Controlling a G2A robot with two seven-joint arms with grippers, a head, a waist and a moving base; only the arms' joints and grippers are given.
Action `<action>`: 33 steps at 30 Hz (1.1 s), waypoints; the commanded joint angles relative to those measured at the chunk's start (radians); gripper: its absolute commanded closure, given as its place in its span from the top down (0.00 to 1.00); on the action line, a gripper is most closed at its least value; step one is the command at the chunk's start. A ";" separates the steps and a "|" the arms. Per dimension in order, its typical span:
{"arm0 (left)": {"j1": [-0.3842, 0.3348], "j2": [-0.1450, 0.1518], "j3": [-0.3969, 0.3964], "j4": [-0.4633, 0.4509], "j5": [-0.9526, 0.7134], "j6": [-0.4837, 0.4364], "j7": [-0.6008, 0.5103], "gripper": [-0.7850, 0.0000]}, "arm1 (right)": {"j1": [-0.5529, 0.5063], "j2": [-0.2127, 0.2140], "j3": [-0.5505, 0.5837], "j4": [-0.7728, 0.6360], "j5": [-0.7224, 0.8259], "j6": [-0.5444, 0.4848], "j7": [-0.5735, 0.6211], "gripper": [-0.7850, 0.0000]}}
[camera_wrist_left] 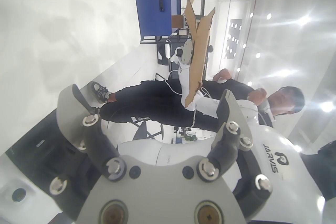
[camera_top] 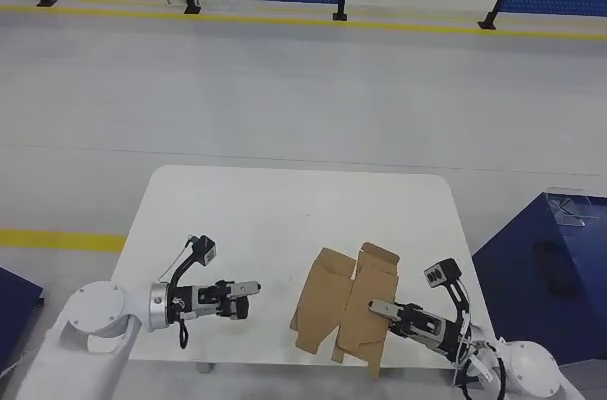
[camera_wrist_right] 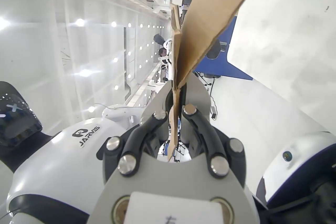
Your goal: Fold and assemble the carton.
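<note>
Right gripper [camera_wrist_right: 176, 93] pinches the flat carton [camera_top: 343, 305] by one thin edge; left gripper [camera_wrist_left: 152, 93] is wide open and holds nothing.

Closed on that single edge, the right gripper carries the carton over the near right part of the worktop [camera_top: 283, 210], apparently lifted clear, panels splaying slightly. So narrow a hold could let the card pivot or slide out, and it hangs close enough to the worktop's near edge to drop off. The left gripper is moving a short way left of the carton; a hard push from it could knock the carton loose or crease a panel off its fold line.
</note>
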 commanded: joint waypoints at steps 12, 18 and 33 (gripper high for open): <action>0.027 -0.001 0.088 -0.171 0.045 0.002 0.116 0.72 | 0.064 -0.017 -0.125 -0.009 -0.149 -0.024 -0.058 0.00; 0.025 -0.003 0.109 -0.182 0.029 0.026 0.176 0.31 | 0.041 -0.019 -0.127 -0.054 -0.165 -0.014 -0.077 0.00; 0.039 0.007 0.066 -0.169 -0.045 -0.005 0.191 0.00 | 0.011 -0.027 -0.110 -0.102 -0.194 -0.116 -0.184 1.00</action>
